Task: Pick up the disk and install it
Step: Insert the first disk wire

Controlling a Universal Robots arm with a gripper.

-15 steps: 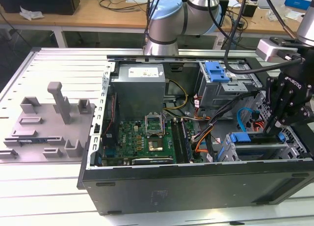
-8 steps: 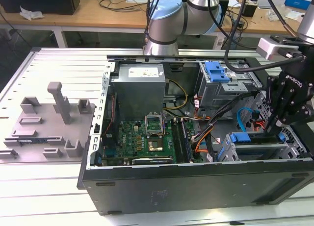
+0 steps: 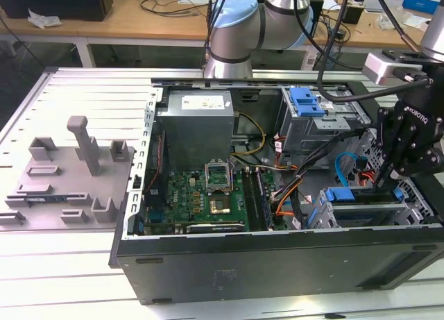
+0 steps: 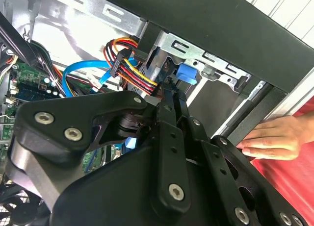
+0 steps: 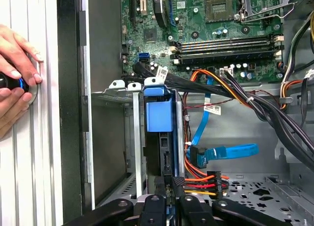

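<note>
While the open computer case [image 3: 277,264] lay on its side on the slatted bench [image 3: 69,285], the black gripper [image 3: 383,175] reached down into the drive cage [image 3: 361,212] at the case corner on the exterior view's right. The disk [image 5: 159,138] sat on edge in that cage, its blue plastic frame showing along the upper edge in the first wrist view, with a blue tab [image 5: 159,115] facing the camera. In the same view the gripper [image 5: 167,189] had its fingers drawn together against the near end of the disk, apparently pinching its edge; from the second wrist view the closed-up fingers [image 4: 172,101] pointed at the blue frame [image 4: 186,73] inside the metal bay. A blue data cable [image 5: 223,152] and a bundle of red, orange and yellow power wires [image 5: 203,183] lay just beside the cage. The green motherboard [image 3: 208,198] and the grey power supply [image 3: 196,125] filled the exterior view's left part of the case. A person's hand [image 5: 14,69] rested on the bench outside the case wall, fingers around a small dark object I could not identify.
</note>
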